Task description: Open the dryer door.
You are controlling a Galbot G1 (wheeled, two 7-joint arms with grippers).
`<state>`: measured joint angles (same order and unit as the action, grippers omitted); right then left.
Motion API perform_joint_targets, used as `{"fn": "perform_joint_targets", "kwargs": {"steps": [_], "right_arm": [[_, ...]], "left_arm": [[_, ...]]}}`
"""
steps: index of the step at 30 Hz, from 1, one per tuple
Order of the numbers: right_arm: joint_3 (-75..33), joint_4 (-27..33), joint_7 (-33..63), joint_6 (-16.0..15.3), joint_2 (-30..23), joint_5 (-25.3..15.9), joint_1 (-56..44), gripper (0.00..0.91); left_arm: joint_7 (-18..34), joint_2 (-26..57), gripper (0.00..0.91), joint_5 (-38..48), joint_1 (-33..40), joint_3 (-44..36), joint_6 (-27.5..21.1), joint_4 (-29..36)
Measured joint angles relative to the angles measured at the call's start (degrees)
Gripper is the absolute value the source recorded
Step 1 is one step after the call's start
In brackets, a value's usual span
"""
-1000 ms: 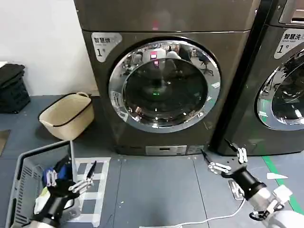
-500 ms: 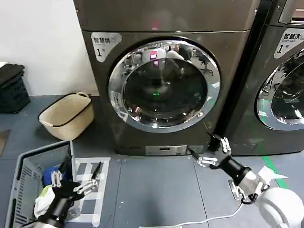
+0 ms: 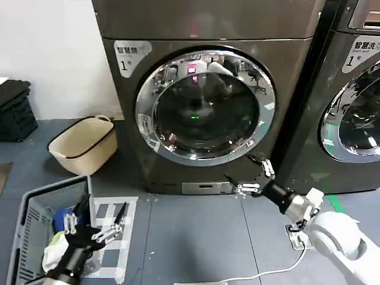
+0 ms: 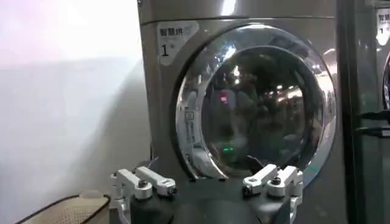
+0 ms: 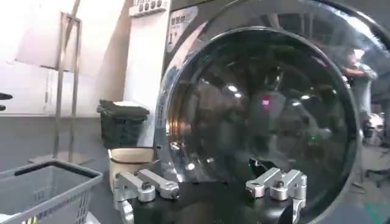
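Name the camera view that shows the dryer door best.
The head view: the whole dryer door with its full chrome rim, shut. The left wrist view shows most of it, at an angle. The right wrist view shows it close up, its edge cut off.

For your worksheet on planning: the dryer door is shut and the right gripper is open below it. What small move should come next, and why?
Probably ease the right gripper up to the dryer door chrome rim's lower right edge; its fingers are open but not yet touching.

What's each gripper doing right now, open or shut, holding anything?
Left gripper: open, empty, low beside the grey basket.
Right gripper: open, empty, by the dryer door lower rim.
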<state>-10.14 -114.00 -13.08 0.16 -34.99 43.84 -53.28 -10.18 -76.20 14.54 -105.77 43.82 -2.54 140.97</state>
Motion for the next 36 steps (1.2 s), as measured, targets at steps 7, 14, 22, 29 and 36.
{"fn": "perform_joint_targets", "kwargs": {"steps": [7,14,22,29,36], "right_arm": [[6.4,2.84,-0.14,0.16,-1.13,0.75,6.6,0.907],[11.12,4.75,-0.27,0.16,-1.98,1.91,11.66,0.907],[17.55,7.87,-1.35,0.16,-3.58,3.05,19.11,0.907],[21.88,11.0,-3.71,0.34,-5.11,3.26,24.04,0.907],[25.24,14.47,-4.94,0.7,-6.73,3.96,28.14,0.907]], "left_arm": [[0.0,-0.09,0.907,0.0,-0.04,0.02,0.0,0.02],[-0.02,-0.13,0.907,-0.01,-0.12,0.08,-0.05,0.13],[-0.1,-0.13,0.907,-0.12,0.03,-0.03,-0.15,0.13],[-0.15,-0.02,0.907,-0.13,0.0,0.01,-0.15,0.16],[-0.17,-0.08,0.907,-0.14,0.0,0.01,-0.15,0.16]]}}
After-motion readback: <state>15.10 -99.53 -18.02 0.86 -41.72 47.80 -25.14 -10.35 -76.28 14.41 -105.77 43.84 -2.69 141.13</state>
